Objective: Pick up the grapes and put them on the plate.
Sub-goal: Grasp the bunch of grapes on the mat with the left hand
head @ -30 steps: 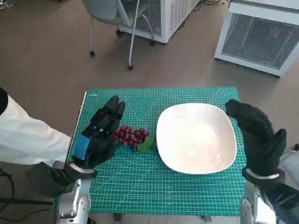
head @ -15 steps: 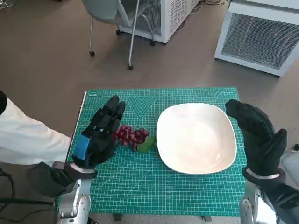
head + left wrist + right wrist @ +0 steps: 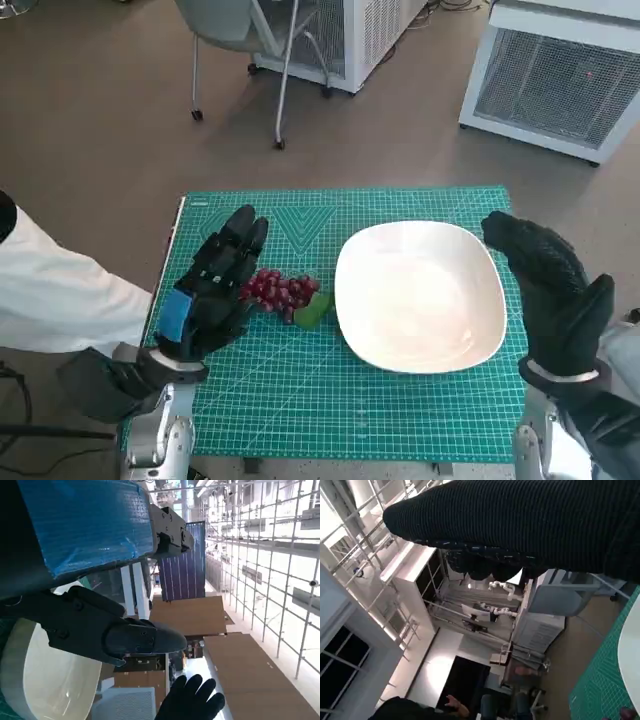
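Both hands empty; grapes on the mat, not on the plate.
Left hand [image 3: 213,290] hovers with fingers spread, grapes [image 3: 282,291] just beside its fingers, toward the plate [image 3: 420,296]. Right hand [image 3: 548,293] stands upright, fingers apart, holding nothing, just beyond the plate's right rim. All on the green mat [image 3: 340,410].

Looks like a robotics lab. A green cutting mat [image 3: 350,400] is laid over a small table, white ventilated equipment cabinets [image 3: 560,80] are parked on the brown floor [image 3: 100,130] beside a wheeled chair [image 3: 250,40], and white robot arms [image 3: 502,587] can be spotted by tall industrial windows [image 3: 265,555].
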Robot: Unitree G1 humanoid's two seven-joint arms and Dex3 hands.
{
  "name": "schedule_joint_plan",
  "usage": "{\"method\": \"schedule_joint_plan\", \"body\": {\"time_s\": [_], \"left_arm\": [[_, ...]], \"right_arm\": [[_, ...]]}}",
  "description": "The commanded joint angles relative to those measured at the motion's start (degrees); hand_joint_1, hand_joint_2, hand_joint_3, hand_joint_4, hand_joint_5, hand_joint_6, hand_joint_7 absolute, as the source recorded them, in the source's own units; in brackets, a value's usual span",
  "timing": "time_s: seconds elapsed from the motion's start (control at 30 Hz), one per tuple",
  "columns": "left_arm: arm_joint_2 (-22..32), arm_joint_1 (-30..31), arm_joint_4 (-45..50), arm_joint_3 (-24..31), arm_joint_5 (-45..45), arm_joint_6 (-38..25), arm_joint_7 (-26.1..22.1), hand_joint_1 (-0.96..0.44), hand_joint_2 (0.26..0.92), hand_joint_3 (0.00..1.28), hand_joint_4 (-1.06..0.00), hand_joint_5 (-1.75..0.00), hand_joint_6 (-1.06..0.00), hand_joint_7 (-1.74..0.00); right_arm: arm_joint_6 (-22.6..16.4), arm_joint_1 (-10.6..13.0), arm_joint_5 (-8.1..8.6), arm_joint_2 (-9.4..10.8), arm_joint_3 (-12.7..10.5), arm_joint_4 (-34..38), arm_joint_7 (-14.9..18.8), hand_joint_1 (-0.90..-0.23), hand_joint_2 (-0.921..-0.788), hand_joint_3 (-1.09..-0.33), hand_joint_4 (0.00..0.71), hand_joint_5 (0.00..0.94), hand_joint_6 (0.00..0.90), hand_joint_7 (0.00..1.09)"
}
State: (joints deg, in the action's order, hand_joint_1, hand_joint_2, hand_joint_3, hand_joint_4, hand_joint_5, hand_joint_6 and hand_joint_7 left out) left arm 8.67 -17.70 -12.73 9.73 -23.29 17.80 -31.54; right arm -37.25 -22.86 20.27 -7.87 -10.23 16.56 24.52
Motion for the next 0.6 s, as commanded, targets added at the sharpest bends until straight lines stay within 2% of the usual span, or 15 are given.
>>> {"method": "schedule_joint_plan", "body": {"time_s": [0.03,0.33,0.5,0.6], "left_arm": [[0.12,0.58,0.95,0.09,-0.40,-0.30,-0.26,-0.57,0.921,0.27,-0.13,0.00,-0.24,-0.07],[1.87,-0.28,1.11,0.18,2.75,1.24,0.96,-0.55,0.921,0.26,-0.14,0.00,-0.24,-0.08],[7.77,-1.60,1.85,-0.37,18.15,6.05,7.84,-0.50,0.919,0.17,-0.15,-0.01,-0.25,-0.08],[12.44,-1.94,4.56,-1.50,28.86,5.11,11.56,-0.47,0.905,0.11,-0.12,0.00,-0.22,-0.07]], "right_arm": [[0.56,0.38,0.47,0.00,-0.08,0.44,0.52,-0.469,-0.921,-0.550,0.637,0.000,0.277,0.64],[0.48,0.47,0.25,0.03,-0.17,0.53,0.32,-0.469,-0.921,-0.550,0.637,0.000,0.277,0.64],[0.56,0.54,0.13,0.10,-0.19,0.49,0.13,-0.469,-0.921,-0.550,0.637,0.000,0.277,0.64],[0.61,0.63,0.07,0.13,-0.18,0.36,0.04,-0.469,-0.921,-0.550,0.637,0.000,0.277,0.64]]}}
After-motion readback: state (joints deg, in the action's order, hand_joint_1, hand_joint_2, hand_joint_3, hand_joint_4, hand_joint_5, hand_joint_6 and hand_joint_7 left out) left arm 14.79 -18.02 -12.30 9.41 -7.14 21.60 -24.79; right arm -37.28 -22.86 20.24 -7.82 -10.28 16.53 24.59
